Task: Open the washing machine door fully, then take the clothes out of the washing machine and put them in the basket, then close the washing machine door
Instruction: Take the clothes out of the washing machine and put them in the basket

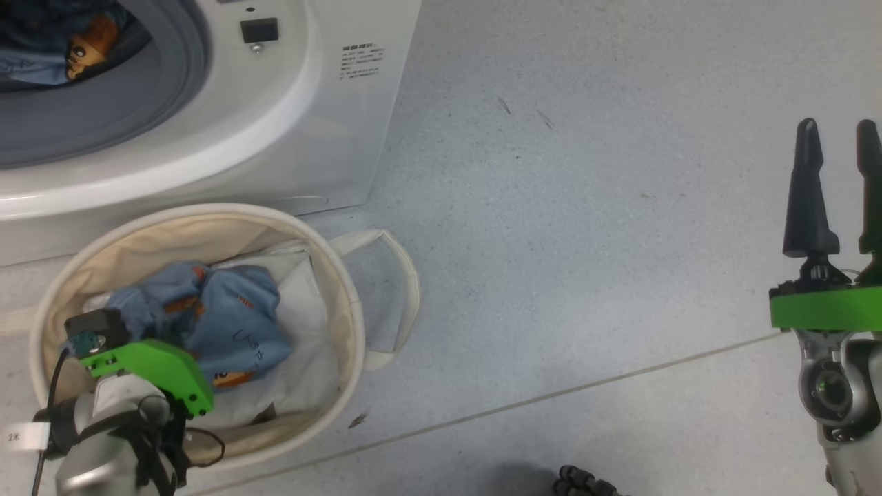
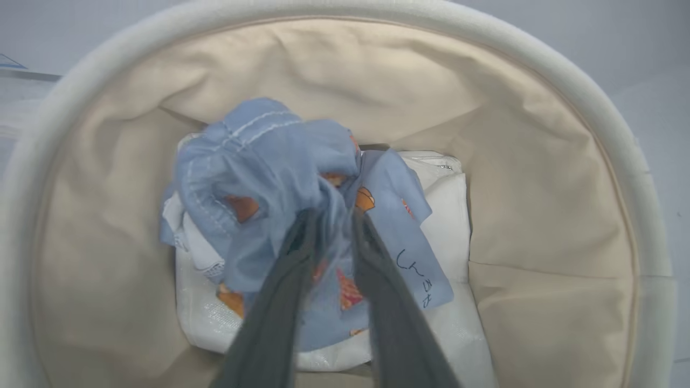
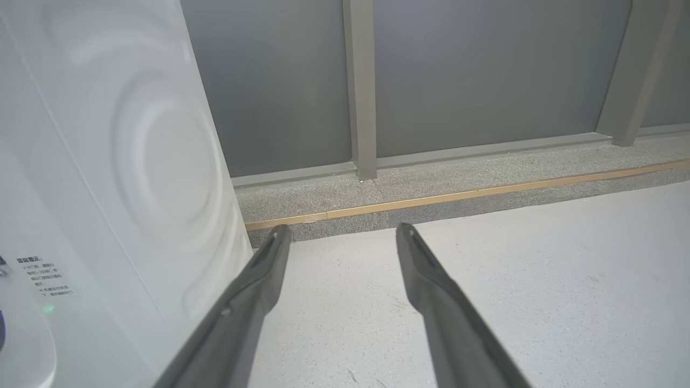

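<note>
The cream basket (image 1: 344, 289) stands on the floor in front of the white washing machine (image 1: 289, 124). In it lies the light blue printed garment (image 1: 227, 317). My left gripper (image 2: 331, 218) reaches down into the basket (image 2: 539, 178), shut on a bunched fold of that garment (image 2: 259, 161). Its green wrist mount (image 1: 148, 368) covers the fingers in the head view. More blue printed fabric with an orange animal (image 1: 83, 45) lies in the open drum. My right gripper (image 1: 837, 138) hangs open over bare floor at the right, fingers (image 3: 272, 253) apart. The door is out of view.
A plain white folded sheet (image 2: 463, 215) lines the basket's bottom under the garment. The machine's side panel (image 3: 135, 161) is close on the left of my right gripper. A grey wall with a stone kerb (image 3: 431, 199) runs behind. A black ribbed object (image 1: 582, 482) pokes in at the bottom edge.
</note>
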